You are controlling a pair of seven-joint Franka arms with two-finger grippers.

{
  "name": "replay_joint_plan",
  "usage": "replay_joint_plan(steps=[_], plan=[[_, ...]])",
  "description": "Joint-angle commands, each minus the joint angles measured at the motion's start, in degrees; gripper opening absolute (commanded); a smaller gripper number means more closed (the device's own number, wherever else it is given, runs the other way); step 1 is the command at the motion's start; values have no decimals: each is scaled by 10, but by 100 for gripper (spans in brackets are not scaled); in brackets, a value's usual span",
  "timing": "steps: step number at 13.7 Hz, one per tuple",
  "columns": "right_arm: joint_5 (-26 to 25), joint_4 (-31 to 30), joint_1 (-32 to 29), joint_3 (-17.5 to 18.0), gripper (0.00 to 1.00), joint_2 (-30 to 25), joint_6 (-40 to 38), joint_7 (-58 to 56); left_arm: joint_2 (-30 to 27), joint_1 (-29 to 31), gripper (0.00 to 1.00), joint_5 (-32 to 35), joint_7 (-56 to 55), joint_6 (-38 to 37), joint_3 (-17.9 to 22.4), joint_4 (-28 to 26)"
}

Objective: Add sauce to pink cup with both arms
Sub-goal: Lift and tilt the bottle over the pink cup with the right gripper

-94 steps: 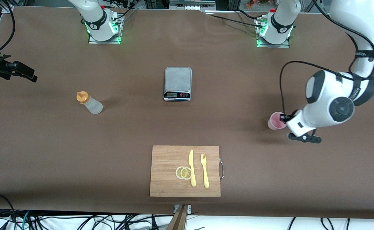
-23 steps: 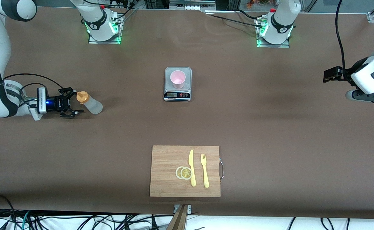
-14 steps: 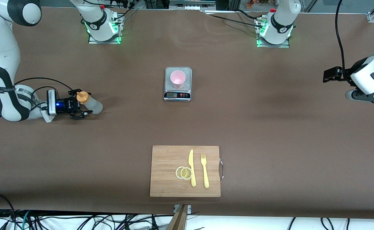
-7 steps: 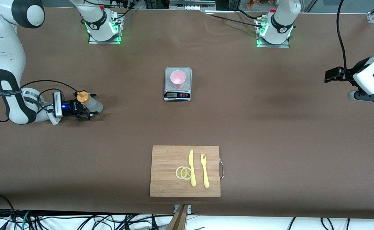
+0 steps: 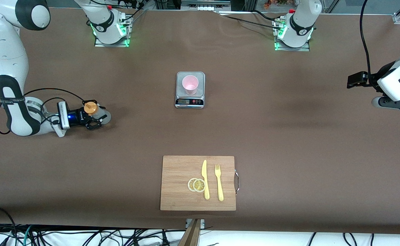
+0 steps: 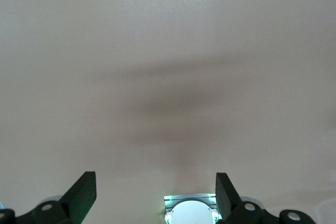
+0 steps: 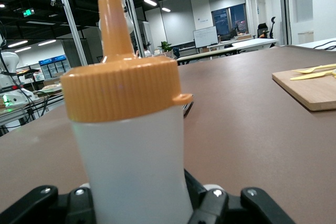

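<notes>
The sauce (image 5: 99,113), a whitish squeeze bottle with an orange nozzle cap (image 5: 90,107), stands on the table toward the right arm's end. My right gripper (image 5: 96,117) reaches in low and level, closing on the bottle's body. In the right wrist view the sauce (image 7: 131,150) fills the frame between the black fingers (image 7: 197,195). The pink cup (image 5: 190,83) stands upright on a kitchen scale (image 5: 200,77) at mid-table. My left gripper (image 5: 353,80) waits open over the left arm's end of the table, and in the left wrist view it (image 6: 155,199) holds nothing.
A wooden cutting board (image 5: 177,171) lies nearer to the front camera than the scale, carrying two lemon slices (image 5: 196,185), a yellow knife (image 5: 205,179) and a yellow fork (image 5: 218,182). The arm bases (image 5: 110,29) glow green along the table's back edge.
My right gripper slid forward around the bottle and its fingers began closing on the body; the bottle shifted slightly. The left arm rose and moved sideways.
</notes>
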Motion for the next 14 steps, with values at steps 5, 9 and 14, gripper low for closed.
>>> replay_joint_plan(steps=[5,9,14], plan=[[-137,52,95,5,0,-80,60,227,-2,0,100,18,14,-5,-2,2],[-249,52,181,5,0,-141,103,352,-2,1,100,18,14,-5,-2,2],[-409,52,296,45,0,-180,154,543,-2,1,100,18,15,-5,-2,2]])
